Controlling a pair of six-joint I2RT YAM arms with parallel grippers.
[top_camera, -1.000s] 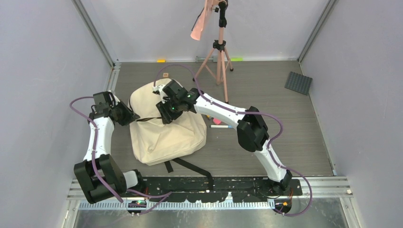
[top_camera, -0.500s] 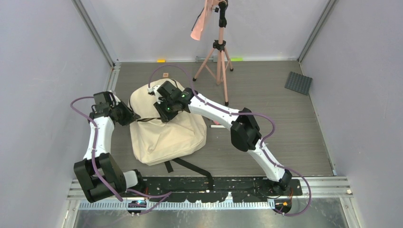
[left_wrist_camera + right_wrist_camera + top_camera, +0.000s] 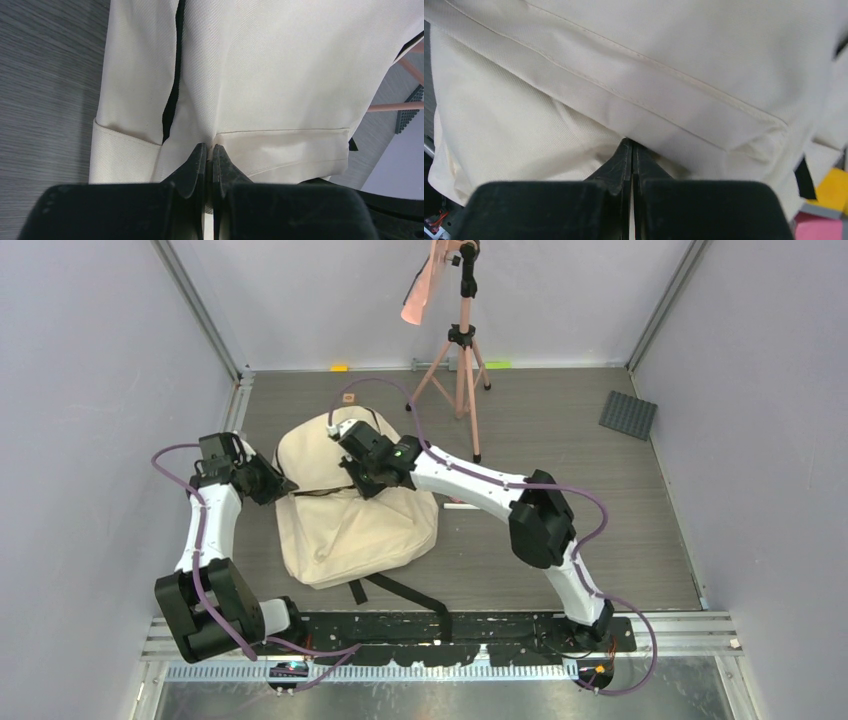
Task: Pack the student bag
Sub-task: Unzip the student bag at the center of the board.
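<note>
The left pincer (image 3: 210,148) is clamped on a pucker of the cream bag (image 3: 350,530) lying on the tabletop (image 3: 560,430); the right pincer (image 3: 630,143), tips together, touches canvas beneath a seamed flap.

Pale grey walls (image 3: 100,340); grey wood-grain tabletop (image 3: 560,430); pink tripod (image 3: 462,370) at far edge (dark studded mat (image 3: 628,414) far right).

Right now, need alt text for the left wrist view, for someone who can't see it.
The left gripper, shut, pinches a fold of the cream bag at bottom centre. A black zip runs up the bag left of the gripper. Grey table shows at the left, a pink tripod leg at the far right.
</note>
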